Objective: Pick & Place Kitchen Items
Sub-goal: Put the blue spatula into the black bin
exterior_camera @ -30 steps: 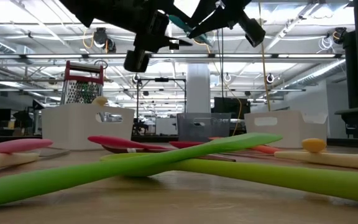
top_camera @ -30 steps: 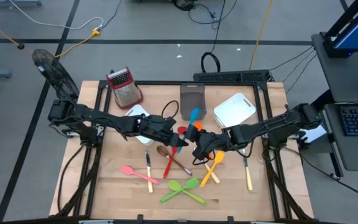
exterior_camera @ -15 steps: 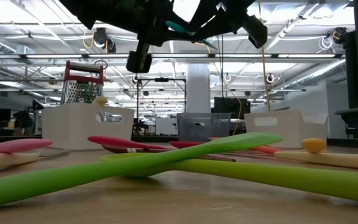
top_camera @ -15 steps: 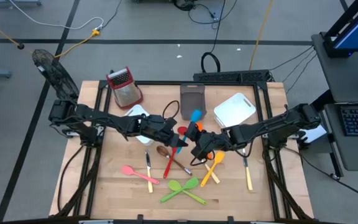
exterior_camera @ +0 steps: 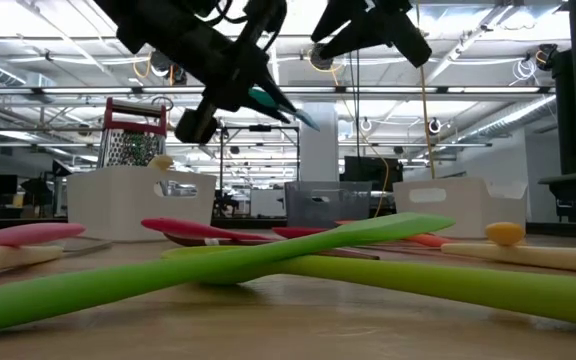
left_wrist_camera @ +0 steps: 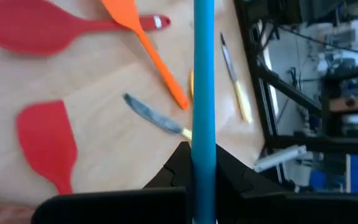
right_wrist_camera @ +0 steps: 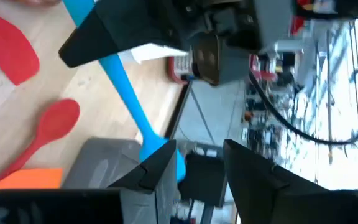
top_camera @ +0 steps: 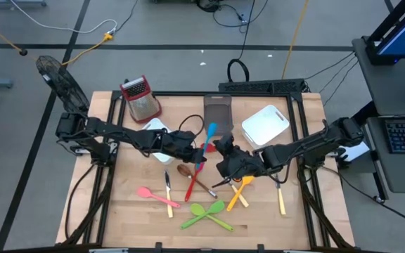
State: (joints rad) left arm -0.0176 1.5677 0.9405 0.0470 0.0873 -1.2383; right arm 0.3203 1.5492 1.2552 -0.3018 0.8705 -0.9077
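My left gripper (top_camera: 194, 156) is shut on a blue utensil (top_camera: 206, 144) held above the middle of the table; the utensil also shows in the left wrist view (left_wrist_camera: 204, 74) and the low view (exterior_camera: 280, 108). My right gripper (top_camera: 225, 151) is open and empty just right of it, its fingers (right_wrist_camera: 160, 165) apart, near the utensil's broad end (right_wrist_camera: 160, 152). Lying on the table are two green spoons (top_camera: 208, 214), a pink one (top_camera: 157, 197), orange spatulas (top_camera: 241, 186), a red spatula (left_wrist_camera: 48, 140), a red spoon (left_wrist_camera: 30, 28), a brown spoon (top_camera: 187, 171) and yellow-handled knives (top_camera: 281, 200). My left gripper pinches the blue utensil's handle (left_wrist_camera: 204, 146) between its two fingers, near the handle's free end. The handle runs across the fingers. The utensil is lifted clear of the table, its broad end (top_camera: 211, 128) toward the far edge.
A red-topped box grater (top_camera: 140, 97) stands at the far left. A dark grey bin (top_camera: 217, 109) stands at the far middle, a white bin (top_camera: 266, 125) at the far right, and another white bin (top_camera: 155, 128) under my left arm. Bare wood lies along the near edge.
My right gripper has let go of the blue utensil and drawn back a little toward the table's right edge. My left gripper keeps the utensil and has turned it, so its broad end has swung toward the left and far side, near the grey bin.
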